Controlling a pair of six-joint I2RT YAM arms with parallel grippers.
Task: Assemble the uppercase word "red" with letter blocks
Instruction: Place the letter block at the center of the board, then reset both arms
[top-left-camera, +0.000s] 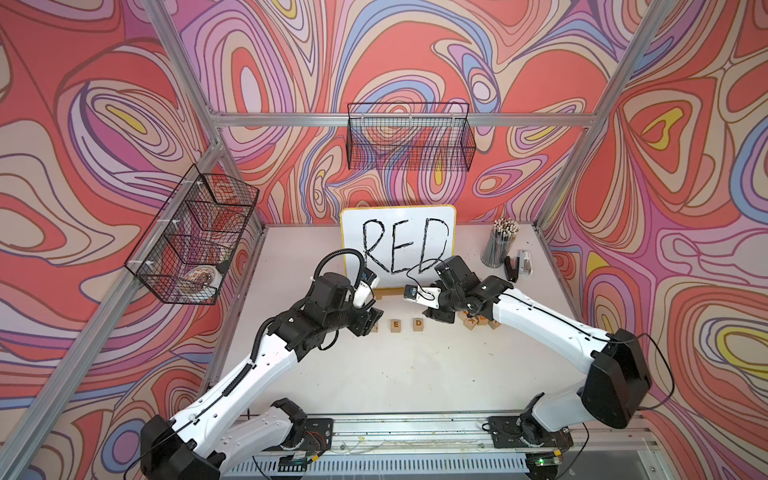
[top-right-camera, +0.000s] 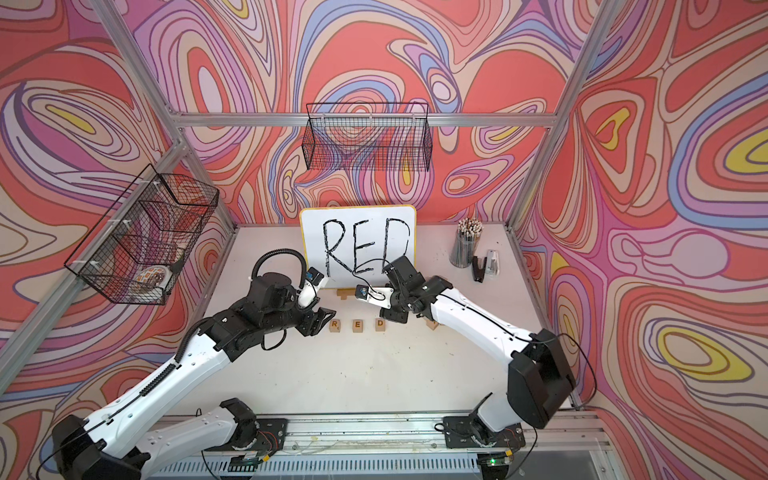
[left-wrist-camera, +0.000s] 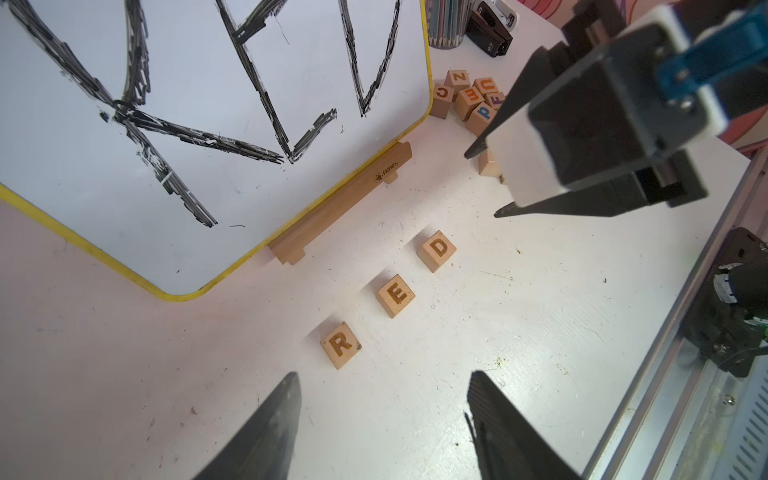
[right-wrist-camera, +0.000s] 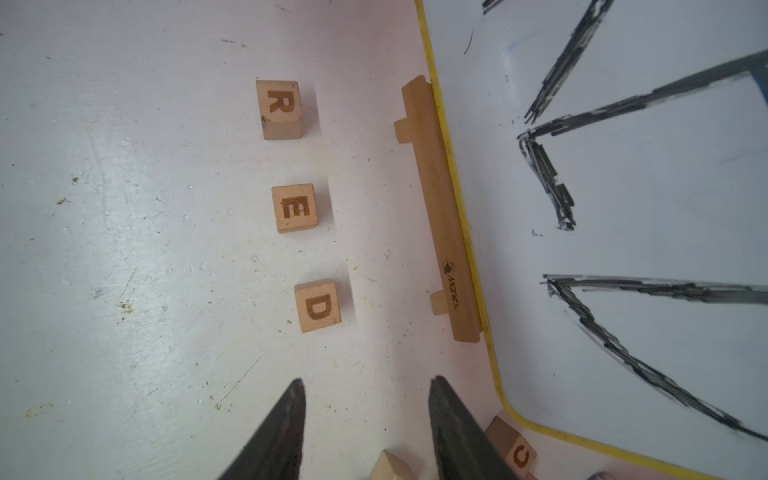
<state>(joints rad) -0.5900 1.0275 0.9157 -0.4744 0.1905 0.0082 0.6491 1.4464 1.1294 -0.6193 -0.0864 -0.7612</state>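
Word spelled: both arms hover over the tabletop (top-left-camera: 395, 374) in front of the whiteboard (top-left-camera: 399, 214). The left gripper (left-wrist-camera: 383, 373) hangs just short of the row of letter blocks, its jaws parted and empty. The right gripper (right-wrist-camera: 367, 379) hangs at the row's other end, its jaws likewise apart and gripping nothing. Before the whiteboard's wooden foot (left-wrist-camera: 340, 203), three blocks lie in a line roughly parallel to it, each apart from its neighbour: the R block (left-wrist-camera: 340, 345), the E block (left-wrist-camera: 396, 295) and the D block (left-wrist-camera: 436, 250). Their letters face up, in the same order as the handwritten "RED" on the whiteboard. The spelling looks done; at most the gaps and slight twists could be evened. Unused blocks (left-wrist-camera: 465, 99) sit heaped off the whiteboard's corner on the right arm's side, with a pencil cup (top-left-camera: 496, 249) and a stapler (top-left-camera: 512, 270) beyond.
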